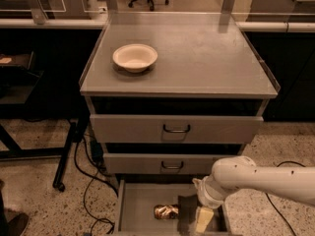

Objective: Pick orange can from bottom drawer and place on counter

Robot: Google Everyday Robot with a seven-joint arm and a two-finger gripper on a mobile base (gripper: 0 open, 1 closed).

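So, orange can (166, 211): lying on the floor of the bottom drawer (135, 206), about mid-width, shiny and pretty crumpled.
Bottom drawer: lowest of three, pulled out, plain grey tray with thin side walls. Its front end runs off the bottom of the view.
Tool (194, 224): down inside that drawer, just right of the can. There's a clear gap between it and the can, and they don't actually touch.
Tool state: honestly can't tell from this angle whether it's apart or together. The can shows to its left, not inside it.
Arm (261, 177): white, comes in from the right edge, then bends down at a rounded wrist over the drawer's right side.
Upper drawers (175, 129): two grey ones, each with a small handle in the middle, both pushed in.
Surface (211, 58): flat grey top of the cabinet with a thin raised rim.
Bowl (135, 57): cream, round, upright on the left part of the surface, well apart from the can.
Cables (81, 181): black, trailing over the speckled floor left of the cabinet.
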